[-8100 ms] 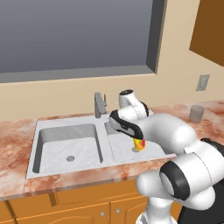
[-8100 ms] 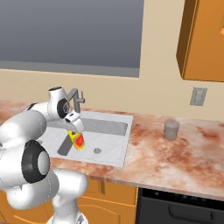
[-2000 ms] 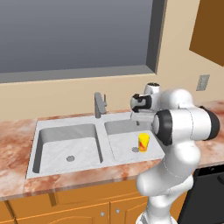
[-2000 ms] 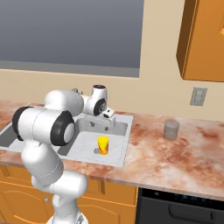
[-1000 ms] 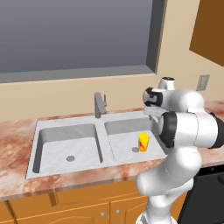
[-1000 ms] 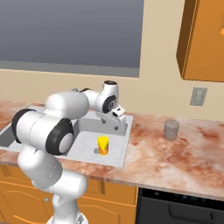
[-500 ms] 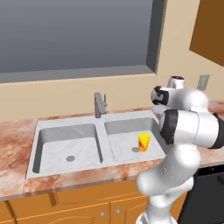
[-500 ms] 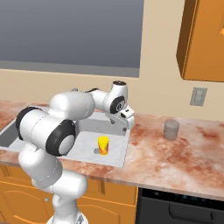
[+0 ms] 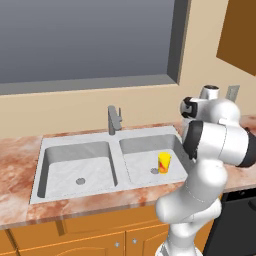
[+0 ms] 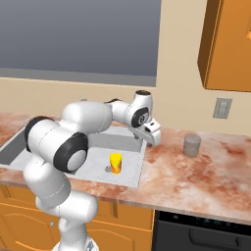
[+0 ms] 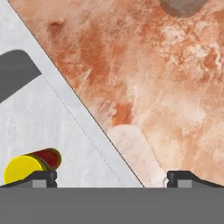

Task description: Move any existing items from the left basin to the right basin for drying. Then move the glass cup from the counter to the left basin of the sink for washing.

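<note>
The yellow cup (image 10: 115, 163) with its red mark stands upright in the right basin (image 9: 140, 162), near the drain, and also sits at the lower left of the hand view as yellow cup (image 11: 26, 168). My gripper (image 10: 149, 133) hangs open and empty over the sink's right rim, where steel meets the counter (image 10: 196, 171). The gripper (image 11: 111, 179) has its tips spread wide over that edge. The glass cup (image 10: 191, 145) stands on the counter to the right of the gripper, apart from it; its base, the glass cup (image 11: 181, 6), peeks in at the hand view's top. The left basin (image 9: 65, 170) holds nothing.
The grey tap (image 9: 114, 119) rises behind the divider. A wall socket (image 10: 222, 108) sits behind the glass cup, under an orange wall cabinet (image 10: 228, 44). A dark appliance front (image 10: 196, 230) lies below the counter at the right.
The gripper, which set the yellow cup down in the right basin earlier, has swung right from above that basin to the sink's right rim, still open. The yellow cup has stayed put.
</note>
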